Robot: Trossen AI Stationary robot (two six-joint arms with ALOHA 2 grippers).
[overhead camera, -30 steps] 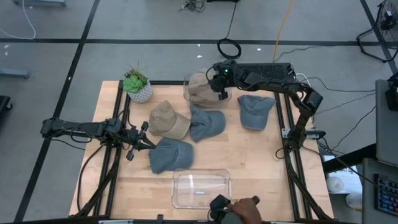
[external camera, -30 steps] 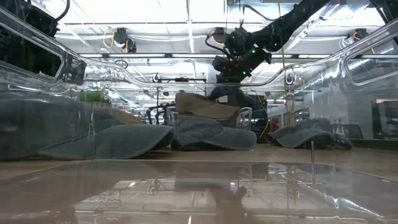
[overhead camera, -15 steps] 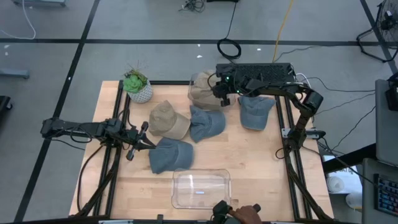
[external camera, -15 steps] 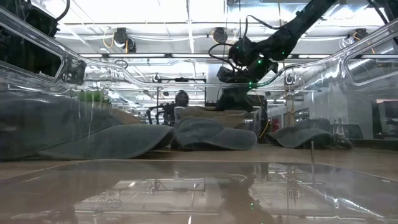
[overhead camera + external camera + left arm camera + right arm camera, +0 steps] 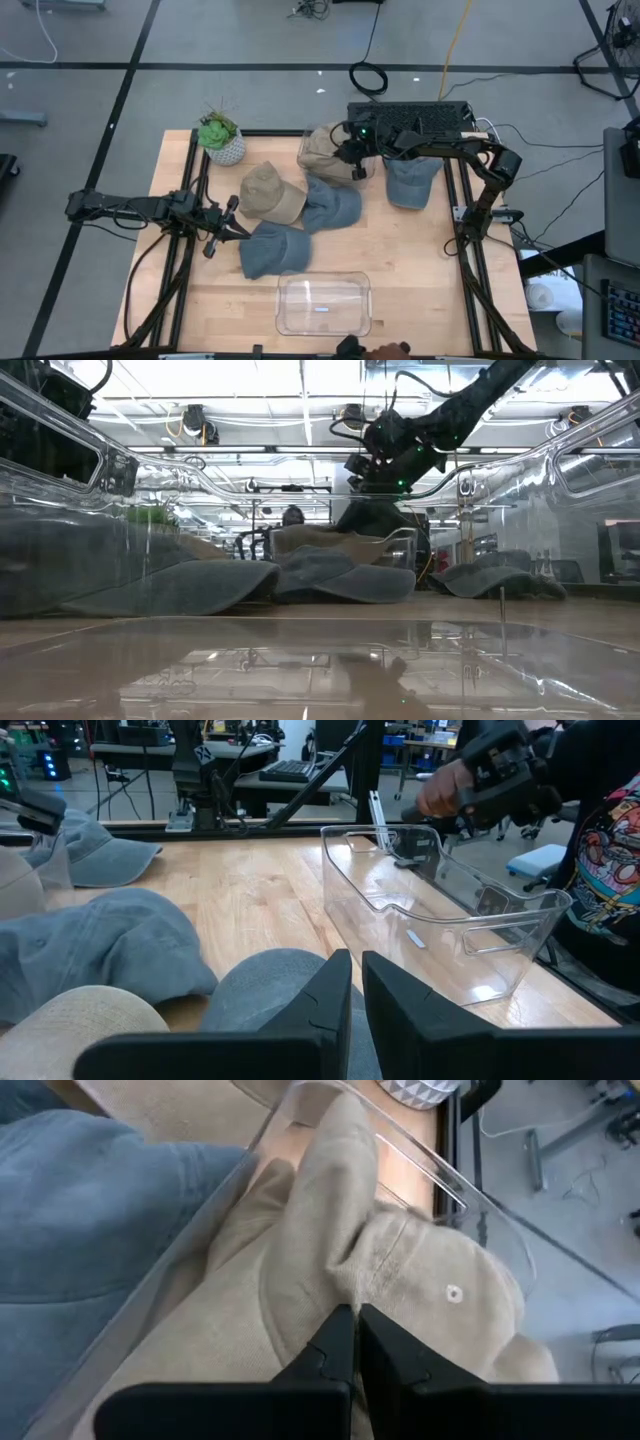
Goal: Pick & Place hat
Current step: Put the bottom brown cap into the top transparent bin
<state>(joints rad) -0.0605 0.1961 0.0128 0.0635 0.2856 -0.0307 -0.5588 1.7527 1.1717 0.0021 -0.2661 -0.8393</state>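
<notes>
The right hand (image 5: 352, 152) sits at the far side of the tabletop (image 5: 420, 260), its fingers (image 5: 340, 1342) pinched together on a fold of the tan hat (image 5: 400, 1280), which lies partly inside a clear bin (image 5: 440, 1175). The left hand (image 5: 226, 226) rests with its fingers nearly together, gripping nothing, beside a blue-grey cap (image 5: 275, 248)

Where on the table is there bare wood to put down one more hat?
Bare wood lies between the clear bin and the blue hat on the right side, and left of the bin along the near edge. The middle is crowded: the tan hat and two blue hats touch or overlap.
</notes>
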